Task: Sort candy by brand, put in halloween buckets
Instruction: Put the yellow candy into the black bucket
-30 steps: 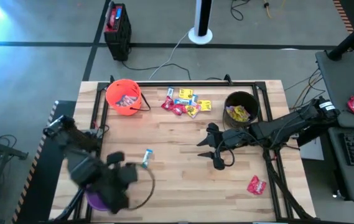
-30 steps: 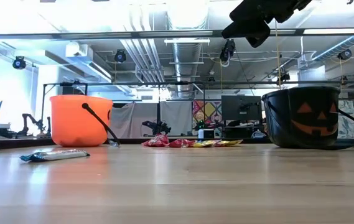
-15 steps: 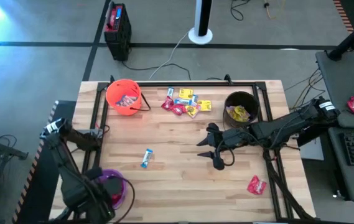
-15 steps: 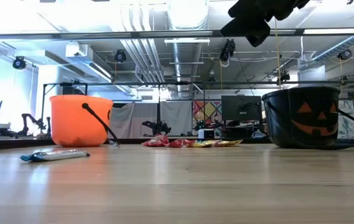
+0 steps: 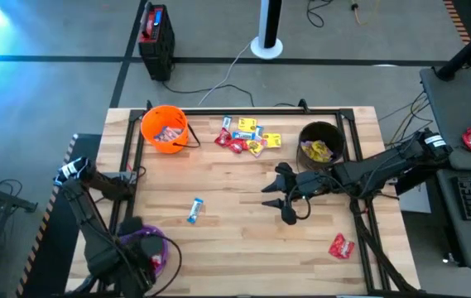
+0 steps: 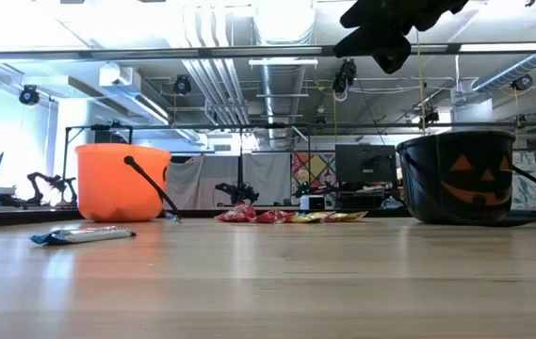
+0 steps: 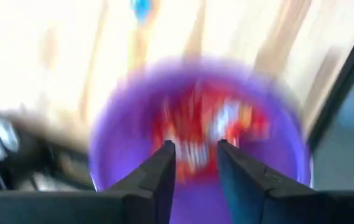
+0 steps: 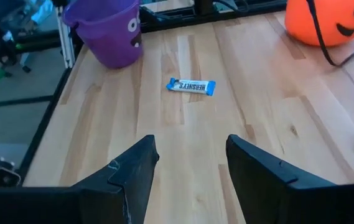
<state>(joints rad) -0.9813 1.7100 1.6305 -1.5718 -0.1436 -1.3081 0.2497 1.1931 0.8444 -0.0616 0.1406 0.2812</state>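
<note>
Candy: a loose pile of small flat red, yellow and blue-and-white packets lies between the orange bucket and the black bucket, near the table's far edge.
Stray bar: one blue-and-white bar lies flat, well apart from the pile toward the purple bucket; its long axis runs roughly from near edge to far edge, slightly slanted. Dark lettering shows on its glossy wrapper.
Red packet: a crinkled one lies alone near the table's near right corner.
Buckets: round smooth plastic pails. Orange holds blue-and-white candy; black, with a jack-o'-lantern face, holds yellow; translucent purple holds red packets.
Table: pale wood planks, black frame.
Left gripper: over the purple bucket's rim at the near left corner; fingers a narrow gap apart, nothing between them.
Right gripper: above bare wood beside the black bucket; fingers spread, empty, aimed at the stray bar.
</note>
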